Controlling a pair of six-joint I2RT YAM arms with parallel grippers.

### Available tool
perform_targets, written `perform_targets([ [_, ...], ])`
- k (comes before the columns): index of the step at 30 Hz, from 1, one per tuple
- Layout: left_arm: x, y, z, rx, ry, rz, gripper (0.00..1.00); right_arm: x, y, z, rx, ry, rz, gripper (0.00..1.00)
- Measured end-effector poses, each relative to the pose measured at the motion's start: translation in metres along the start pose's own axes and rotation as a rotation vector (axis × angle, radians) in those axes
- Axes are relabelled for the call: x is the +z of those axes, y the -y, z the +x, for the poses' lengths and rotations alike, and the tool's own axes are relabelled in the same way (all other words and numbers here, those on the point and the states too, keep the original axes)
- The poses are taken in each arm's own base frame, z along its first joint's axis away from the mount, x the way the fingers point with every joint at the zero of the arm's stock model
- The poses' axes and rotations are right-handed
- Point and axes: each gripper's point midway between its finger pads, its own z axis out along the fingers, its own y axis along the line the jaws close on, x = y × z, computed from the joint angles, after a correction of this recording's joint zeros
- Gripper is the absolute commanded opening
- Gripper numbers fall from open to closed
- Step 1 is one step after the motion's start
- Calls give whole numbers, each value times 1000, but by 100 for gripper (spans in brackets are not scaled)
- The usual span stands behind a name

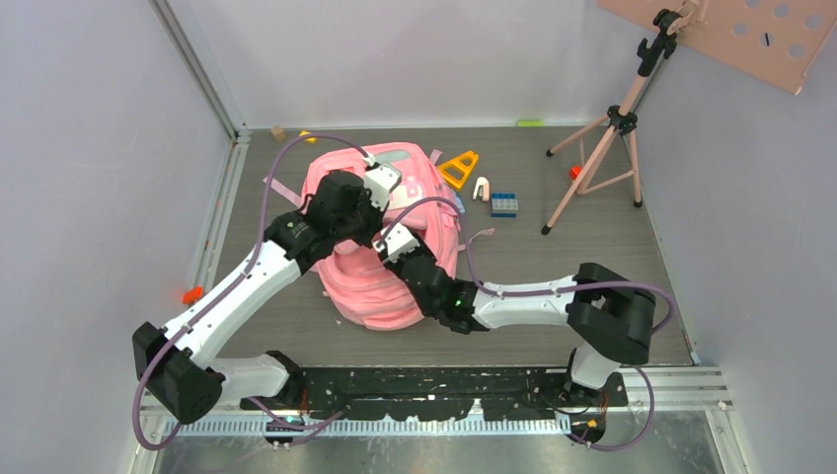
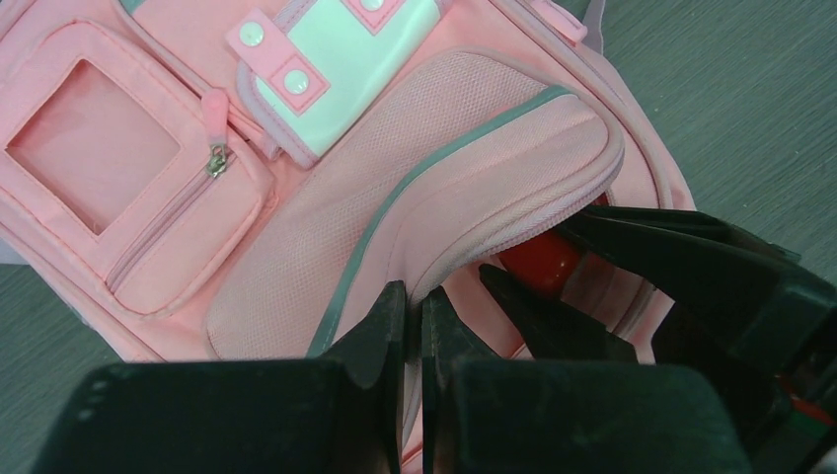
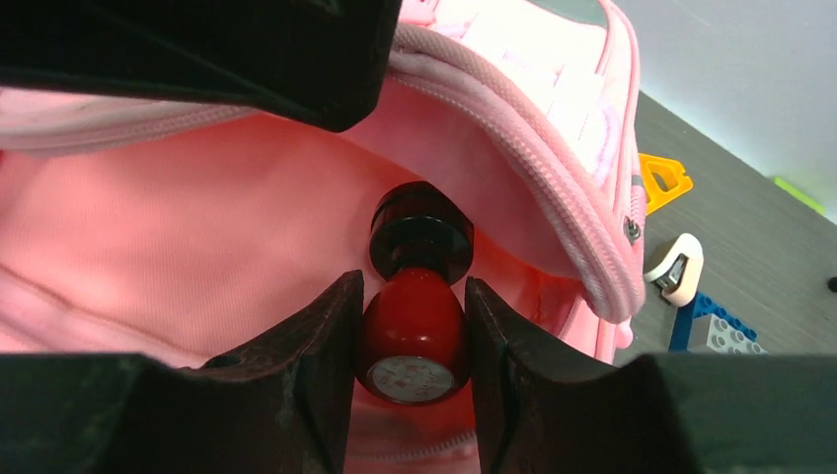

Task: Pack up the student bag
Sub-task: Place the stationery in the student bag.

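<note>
Pink fabric student bag (image 1: 380, 296) lies mid-frame in the top view on the grey tabletop (image 1: 533, 270), front pockets facing up. Step in hand, by my read: putting one item into a zipped compartment. Can't tell if it's the main or a front one.

- **Left pincer** (image 2: 413, 316): closed narrow on the rim of the bag's flap, holding it up so the mouth gapes.
- **Right pincer** (image 3: 410, 326): clamped on a red stamp (image 3: 413, 346), one finger each side of the red body, black knob (image 3: 419, 232) leading. It looks like a stamp, type not certain. It is already past the zip rim, inside the pink lining.
- **Left wrist view:** same red body peeks out under the flap, right of centre.

Next move prob: push a bit deeper, let go so the stamp rests on the lining, then pull the right arm straight back w/o snagging the zip rim. Left should hold the flap till the right arm is out. Risks: flap sags onto the right fingers, or the stamp rolls back out.

Around, in the top view:
- Orange triangle ruler (image 1: 460, 169), small white clip-like item (image 1: 481, 188) and blue studded brick (image 1: 504, 203) sit just right of the bag, upper mid-frame. Likely next to pack.
- Pink tripod (image 1: 602, 148) stands farther right, pink pegboard (image 1: 750, 35) in the top right corner.
- Green bit (image 1: 530, 122) at the far edge, orange bit (image 1: 191, 294) at the left edge.

Nothing sits betw. the right pincer and the bag interior. Both wrists crowd close over the bag, so arm-to-arm contact is the thing to watch.
</note>
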Motion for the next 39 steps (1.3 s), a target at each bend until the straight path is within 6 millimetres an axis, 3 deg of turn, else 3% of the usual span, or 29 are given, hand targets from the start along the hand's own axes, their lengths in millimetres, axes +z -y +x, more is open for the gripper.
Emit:
perform_targets([
  [5, 0, 0, 0, 2, -2, 3, 0, 13, -1, 13, -24, 3, 85, 4],
  [12, 0, -5, 2, -8, -8, -6, 0, 21, 0, 15, -13, 2, 145, 50],
  [16, 0, -4, 2, -10, -7, -5, 0, 19, -1, 15, -10, -7, 123, 66],
  [26, 1, -6, 3, -23, -13, -20, 0, -13, 11, 6, 35, -11, 27, 76],
  [35, 10, -18, 8, -86, -43, -62, 0, -58, 48, -38, 183, 19, -2, 80],
  [39, 11, -20, 9, -99, -48, -69, 0, -68, 68, -51, 233, -10, -8, 78],
])
